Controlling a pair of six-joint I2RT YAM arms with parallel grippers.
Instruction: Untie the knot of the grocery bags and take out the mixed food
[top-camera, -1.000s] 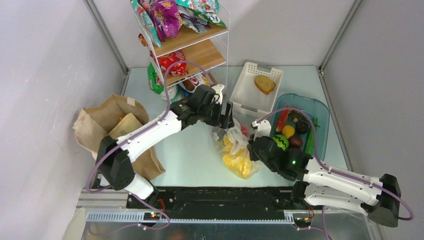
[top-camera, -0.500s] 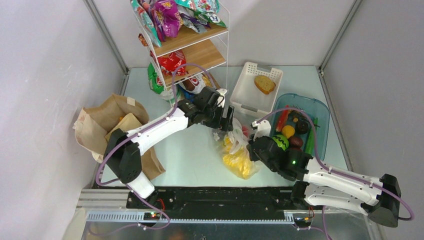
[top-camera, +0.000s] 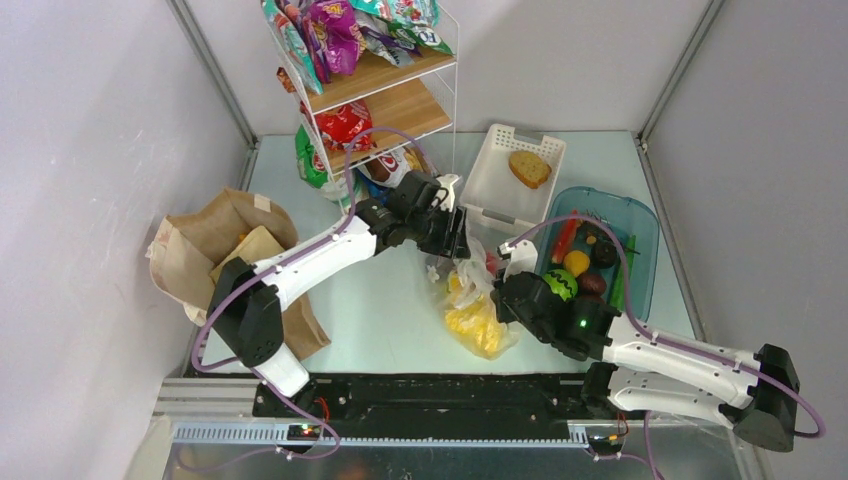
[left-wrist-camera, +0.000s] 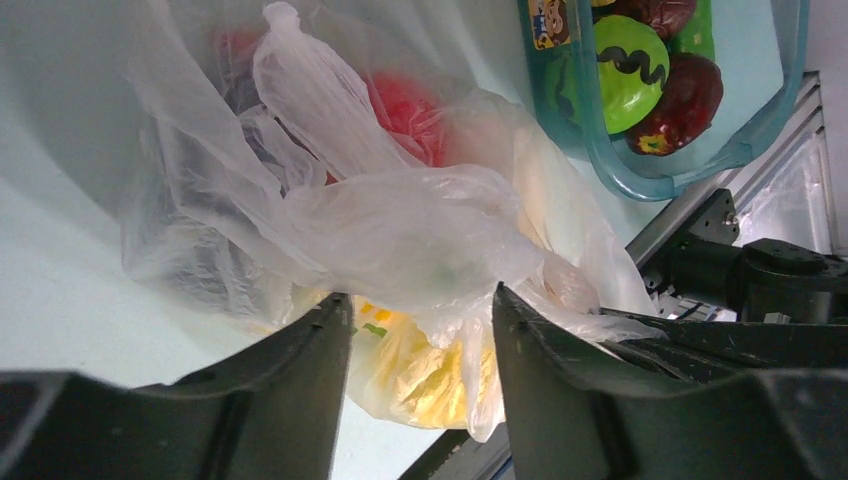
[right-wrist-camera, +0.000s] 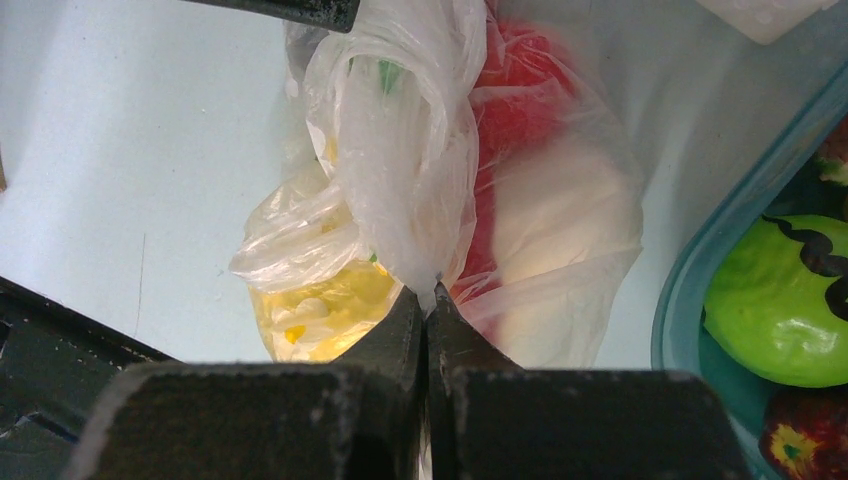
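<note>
Since the right claw (right-wrist-camera: 425, 295) is clamped shut on the plastic bag (right-wrist-camera: 400, 130) as an anchor, the half-open left claw (left-wrist-camera: 418, 300) straddles its bunched top (left-wrist-camera: 400, 230).

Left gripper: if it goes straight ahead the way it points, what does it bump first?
Probably the crumpled top of the clear plastic bag, which sits between the spread fingers of the left gripper. The yellow food lies behind it, though depth is hard to judge.
</note>
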